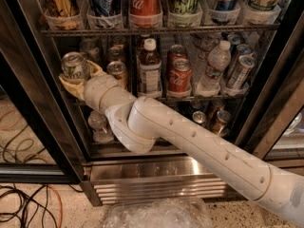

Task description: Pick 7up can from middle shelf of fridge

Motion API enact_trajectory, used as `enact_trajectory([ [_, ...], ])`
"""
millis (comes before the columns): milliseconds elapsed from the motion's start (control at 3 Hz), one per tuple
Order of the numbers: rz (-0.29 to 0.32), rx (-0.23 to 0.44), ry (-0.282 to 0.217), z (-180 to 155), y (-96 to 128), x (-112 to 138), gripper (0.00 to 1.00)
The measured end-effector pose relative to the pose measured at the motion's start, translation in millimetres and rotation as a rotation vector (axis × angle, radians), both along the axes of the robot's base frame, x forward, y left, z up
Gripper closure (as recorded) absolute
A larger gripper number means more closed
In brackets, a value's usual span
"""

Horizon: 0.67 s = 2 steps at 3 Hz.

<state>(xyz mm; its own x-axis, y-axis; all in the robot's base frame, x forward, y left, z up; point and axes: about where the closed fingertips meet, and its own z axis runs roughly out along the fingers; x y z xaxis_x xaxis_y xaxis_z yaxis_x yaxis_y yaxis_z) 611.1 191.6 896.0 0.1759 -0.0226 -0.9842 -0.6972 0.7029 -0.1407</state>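
Though the silver-white aluminium 7up can sat pinched in the cream two-finger tool at the left of the chrome wire middle shelf, drawing it out of the glass-doored fridge apparently remained.

1. The white arm comes in from the lower right corner and reaches up to the left.
2. It bends at a big round joint low in the middle of the view.
3. From that joint a short white wrist points up and to the left.
4. The tool sits at the end of the wrist, on the left side, about halfway up.
5. Its tan fingers are closed around the 7up can, one on each side.
6. The fingers hide the bottom part of the can.
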Motion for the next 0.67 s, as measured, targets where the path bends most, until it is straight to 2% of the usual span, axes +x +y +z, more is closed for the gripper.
enact_trajectory([
  [667,0.116,0.014,0.021,-5,-13,-31,1.00],
])
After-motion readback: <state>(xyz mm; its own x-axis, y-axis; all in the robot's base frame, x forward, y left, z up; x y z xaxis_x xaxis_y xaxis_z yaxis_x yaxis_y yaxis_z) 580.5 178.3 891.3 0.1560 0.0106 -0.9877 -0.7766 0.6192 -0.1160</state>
